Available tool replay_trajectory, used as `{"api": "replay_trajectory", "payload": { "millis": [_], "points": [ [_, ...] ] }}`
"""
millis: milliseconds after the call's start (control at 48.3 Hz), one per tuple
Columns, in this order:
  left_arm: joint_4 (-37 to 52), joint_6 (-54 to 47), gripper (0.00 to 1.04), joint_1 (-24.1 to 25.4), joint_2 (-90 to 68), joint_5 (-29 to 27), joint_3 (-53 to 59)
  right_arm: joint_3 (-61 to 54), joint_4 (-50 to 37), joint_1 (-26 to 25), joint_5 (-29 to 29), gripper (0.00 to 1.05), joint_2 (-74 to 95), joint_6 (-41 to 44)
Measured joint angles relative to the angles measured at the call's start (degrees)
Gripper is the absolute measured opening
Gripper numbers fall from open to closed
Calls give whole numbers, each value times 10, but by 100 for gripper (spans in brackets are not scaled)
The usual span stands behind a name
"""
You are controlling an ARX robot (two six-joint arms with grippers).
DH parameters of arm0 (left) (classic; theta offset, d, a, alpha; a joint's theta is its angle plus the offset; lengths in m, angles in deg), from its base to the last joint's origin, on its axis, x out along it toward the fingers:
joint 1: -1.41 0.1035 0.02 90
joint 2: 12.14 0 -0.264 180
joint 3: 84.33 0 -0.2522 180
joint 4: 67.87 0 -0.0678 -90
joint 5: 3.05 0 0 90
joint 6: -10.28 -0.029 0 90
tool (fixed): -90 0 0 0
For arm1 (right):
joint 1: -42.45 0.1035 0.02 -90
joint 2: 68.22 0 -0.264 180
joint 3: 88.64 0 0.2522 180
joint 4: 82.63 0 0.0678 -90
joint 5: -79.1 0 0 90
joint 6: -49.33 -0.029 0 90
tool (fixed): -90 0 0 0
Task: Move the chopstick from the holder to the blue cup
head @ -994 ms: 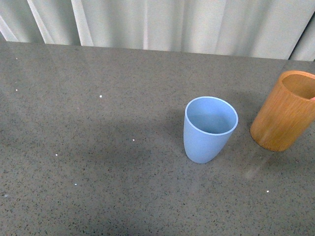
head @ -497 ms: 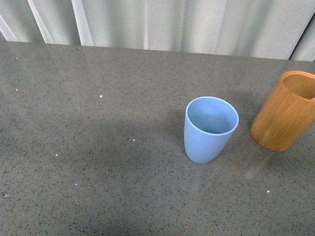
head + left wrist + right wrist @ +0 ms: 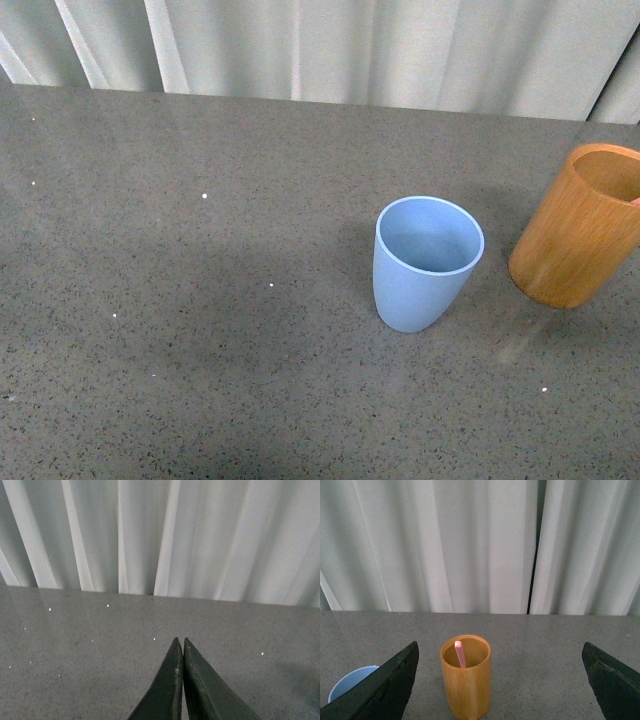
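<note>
Chopstick job, right claw (image 3: 500, 646) first: it's spread wide and holding nothing, with the wooden holder (image 3: 466, 690) ahead, between its fingers. The pink chopstick (image 3: 459, 654) stands inside that holder. The blue cup (image 3: 350, 682) sits near the holder, not touching, on the grey table (image 3: 200, 300). Left claw (image 3: 180, 641) is pinched closed above the table, white curtain (image 3: 150, 535) behind.

blue cup (image 3: 425, 265) was light blue | holder (image 3: 578, 228) orange-brown, wood-grained | chopstick (image 3: 460, 654) salmon-pink | worktop (image 3: 200, 300) grey, speckled | curtain (image 3: 350, 45) white
</note>
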Motion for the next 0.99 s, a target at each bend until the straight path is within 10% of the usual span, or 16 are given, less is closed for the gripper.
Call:
{"api": "replay_trajectory", "payload": {
  "millis": [311,766,994],
  "points": [
    [-3,0,4,0,5,0,0,0,0,0,0,95,0,0],
    [-3,-1,99,0,6,0,0,58,110,-59,-28,95,215,39],
    [-3,-1,98,0,5,0,0,21,-156,-123,-77,95,500,199]
  ]
}}
